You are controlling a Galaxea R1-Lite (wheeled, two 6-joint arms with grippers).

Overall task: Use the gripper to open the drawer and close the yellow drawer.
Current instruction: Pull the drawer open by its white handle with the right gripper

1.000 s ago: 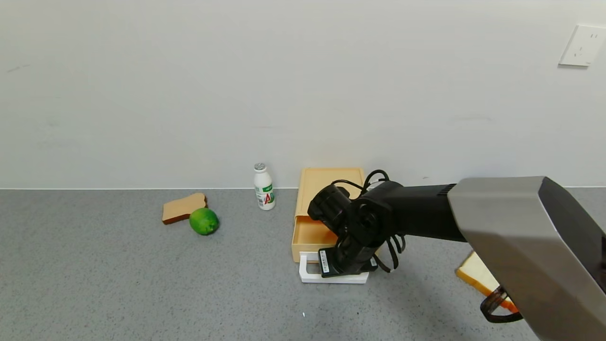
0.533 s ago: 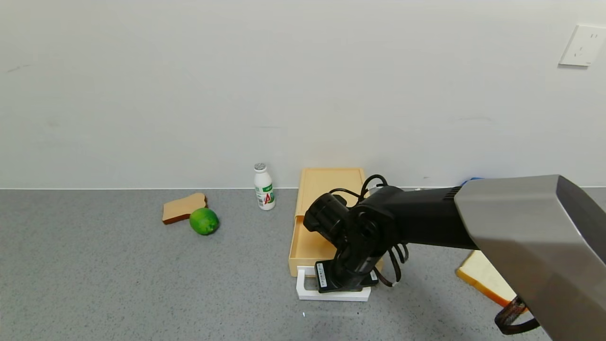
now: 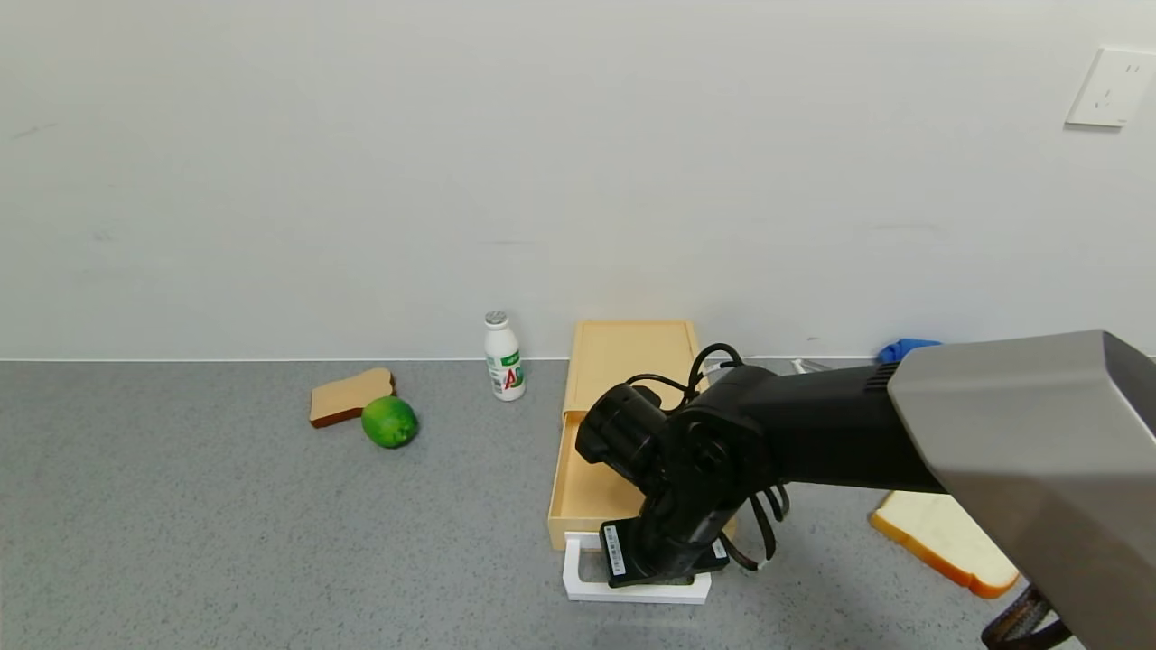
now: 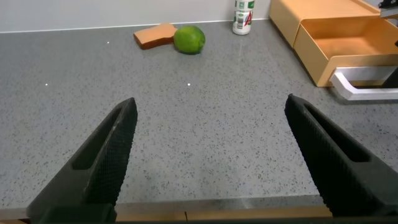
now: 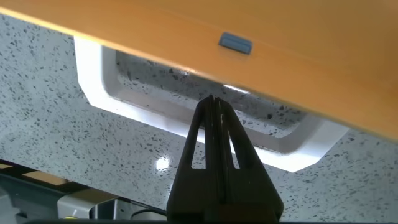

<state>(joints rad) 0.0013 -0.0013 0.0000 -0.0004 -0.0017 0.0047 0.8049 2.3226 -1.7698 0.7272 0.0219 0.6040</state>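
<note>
The pale yellow drawer (image 3: 585, 492) stands pulled partly out of its matching low box (image 3: 629, 357) by the wall. Its white loop handle (image 3: 578, 587) points toward me. My right gripper (image 3: 662, 567) hangs over the handle. In the right wrist view its fingers (image 5: 214, 101) are pressed together, with their tip inside the opening of the handle (image 5: 124, 102), just below the drawer front (image 5: 292, 46). My left gripper (image 4: 210, 102) is open and empty, well above the table's front edge, far left of the drawer (image 4: 348, 53).
A small white bottle (image 3: 503, 357) stands left of the box. A lime (image 3: 389, 422) and a toast slice (image 3: 349, 395) lie farther left. Another bread slice (image 3: 944, 540) lies at the right, and a blue thing (image 3: 906, 349) lies by the wall.
My right gripper has moved toward me with its fingers in the handle. The drawer has slid farther out of its box.
</note>
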